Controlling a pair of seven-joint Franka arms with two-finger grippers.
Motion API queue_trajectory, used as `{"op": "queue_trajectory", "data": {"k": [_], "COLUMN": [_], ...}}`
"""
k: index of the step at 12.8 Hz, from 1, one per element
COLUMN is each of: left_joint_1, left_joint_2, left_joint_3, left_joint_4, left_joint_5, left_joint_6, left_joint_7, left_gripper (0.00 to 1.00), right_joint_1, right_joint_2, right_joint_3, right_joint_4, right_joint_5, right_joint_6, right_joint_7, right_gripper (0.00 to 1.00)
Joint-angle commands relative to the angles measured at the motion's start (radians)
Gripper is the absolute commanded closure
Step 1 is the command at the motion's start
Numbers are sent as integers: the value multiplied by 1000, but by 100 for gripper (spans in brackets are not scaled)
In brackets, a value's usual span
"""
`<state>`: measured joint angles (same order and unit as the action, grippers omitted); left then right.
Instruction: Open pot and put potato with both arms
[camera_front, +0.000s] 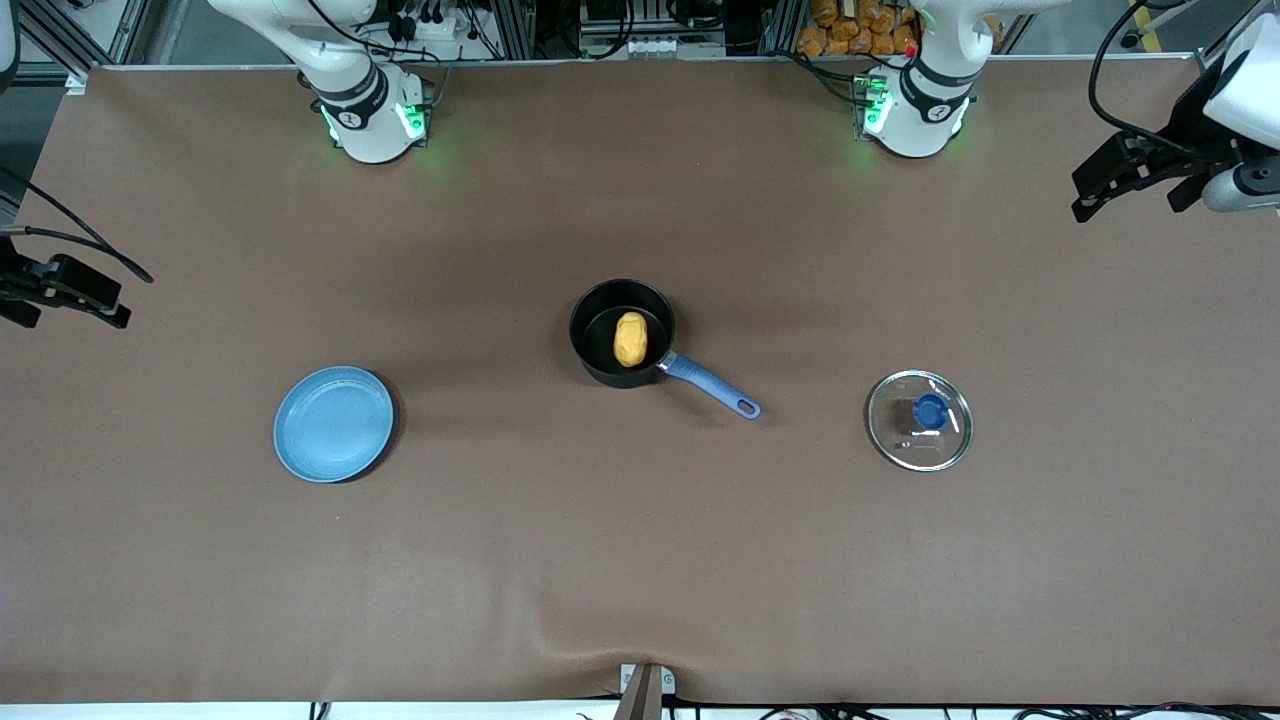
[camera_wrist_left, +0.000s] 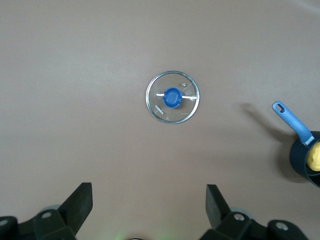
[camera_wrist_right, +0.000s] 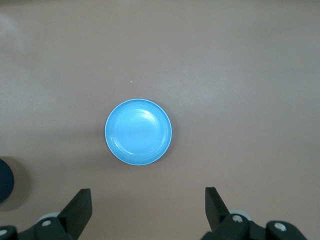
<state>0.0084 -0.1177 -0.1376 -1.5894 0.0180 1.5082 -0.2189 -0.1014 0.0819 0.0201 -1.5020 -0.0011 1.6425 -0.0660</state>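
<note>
The black pot (camera_front: 600, 335) stands uncovered in the middle of the table, its blue handle (camera_front: 712, 387) pointing mostly toward the left arm's end. The yellow potato (camera_front: 630, 338) lies inside it. The glass lid (camera_front: 919, 420) with its blue knob rests flat on the table toward the left arm's end. My left gripper (camera_front: 1085, 200) hangs open and empty over that end of the table; its wrist view shows the lid (camera_wrist_left: 172, 97), the pot (camera_wrist_left: 301, 159) and the potato (camera_wrist_left: 315, 156) past the gripper (camera_wrist_left: 149, 192). My right gripper (camera_front: 105, 310) is open and empty over the other end.
A flat light-blue plate (camera_front: 333, 423) lies toward the right arm's end, and it also shows in the right wrist view as the plate (camera_wrist_right: 138, 131) past the right gripper (camera_wrist_right: 148, 196). The brown table cover (camera_front: 640, 560) has a small wrinkle at its front edge.
</note>
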Motion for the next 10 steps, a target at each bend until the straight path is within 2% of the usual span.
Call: {"op": "queue_trajectory", "data": {"k": [1, 10], "left_joint_1": [1, 4], "left_joint_2": [9, 10], "left_joint_3": [1, 1], "left_joint_4": [28, 25], "left_joint_5": [-23, -64], "left_joint_6": [-32, -37], "left_joint_7": [18, 21], "left_gripper": [0, 0], "right_joint_1": [-20, -23], "right_joint_2": [-14, -13], "right_joint_3": [15, 14], "right_joint_4": [-1, 8], "right_joint_5": [-22, -17], "right_joint_6": [-13, -15], "right_joint_7": [-14, -14], "right_gripper": [0, 0]}}
